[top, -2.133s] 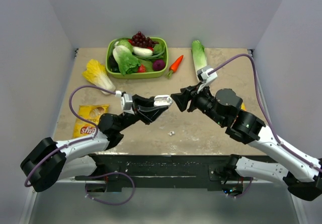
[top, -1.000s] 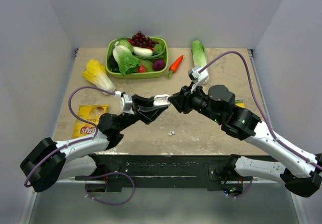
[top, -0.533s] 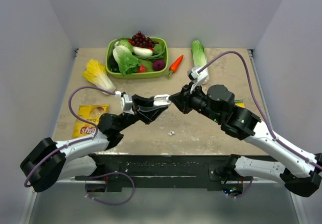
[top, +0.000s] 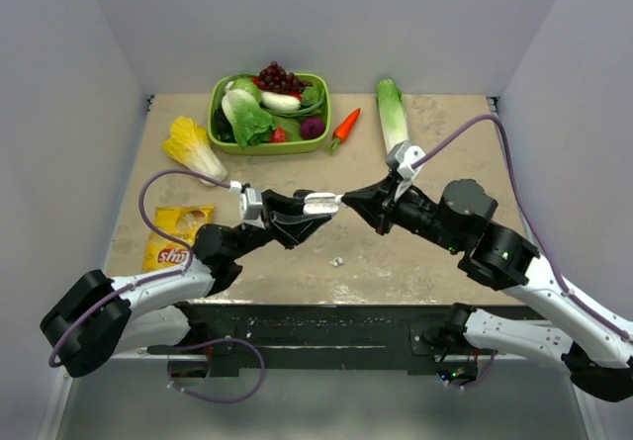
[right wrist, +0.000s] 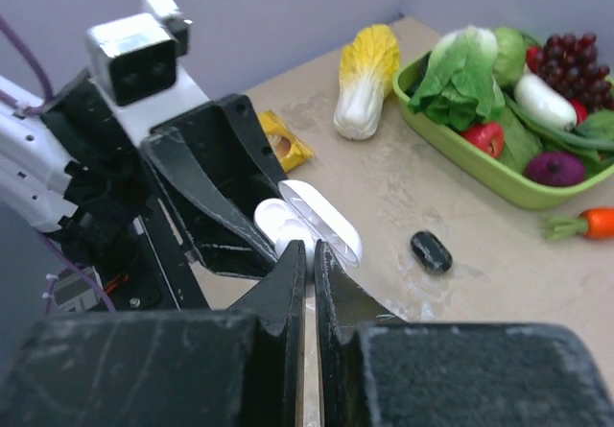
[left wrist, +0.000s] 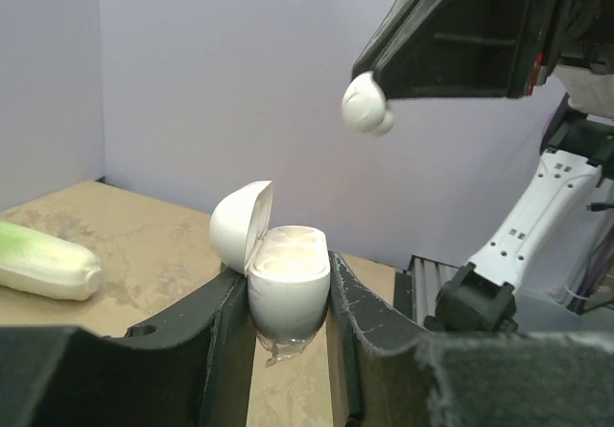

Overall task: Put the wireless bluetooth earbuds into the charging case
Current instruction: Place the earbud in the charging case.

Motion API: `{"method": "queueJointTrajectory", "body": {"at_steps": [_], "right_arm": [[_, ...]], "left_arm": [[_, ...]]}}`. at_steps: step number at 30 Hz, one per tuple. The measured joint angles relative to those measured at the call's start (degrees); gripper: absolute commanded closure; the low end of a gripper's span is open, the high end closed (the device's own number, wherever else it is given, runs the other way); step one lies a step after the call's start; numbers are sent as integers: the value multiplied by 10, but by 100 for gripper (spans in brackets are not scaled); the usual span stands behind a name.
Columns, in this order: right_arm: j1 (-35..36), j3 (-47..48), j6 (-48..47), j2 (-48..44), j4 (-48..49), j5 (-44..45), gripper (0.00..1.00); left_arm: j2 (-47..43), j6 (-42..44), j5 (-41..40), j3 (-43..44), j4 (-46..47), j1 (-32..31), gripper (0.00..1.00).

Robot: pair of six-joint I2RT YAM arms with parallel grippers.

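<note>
Partway through. The left hand (top: 314,204) clamps the charging case (left wrist: 286,275) by its lower half and holds it up off the counter (top: 386,262) with the lid flipped open. The right hand (top: 345,200) is pinched almost closed on one earbud (left wrist: 366,107), which hangs just above and beside the open case, not yet seated. The second earbud (top: 337,260) lies on the counter below the hands, untouched. Whether the case wells are empty is unclear. Left to do, likely: seat this bud, fetch the other and seat it.
</note>
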Motion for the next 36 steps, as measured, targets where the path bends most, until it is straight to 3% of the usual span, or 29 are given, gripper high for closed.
{"method": "queueJointTrajectory", "body": {"at_steps": [4, 10, 15, 36], "right_arm": [[3, 1, -44, -28, 0, -43, 100], [51, 1, -102, -51, -18, -67, 100], [80, -12, -122, -59, -35, -72, 100], [106, -44, -129, -71, -9, -24, 100]], "left_arm": [[17, -38, 50, 0, 6, 14, 100], [98, -162, 166, 1, 7, 69, 100], [106, -206, 230, 21, -3, 74, 100], [52, -154, 299, 106, 2, 74, 100]]}}
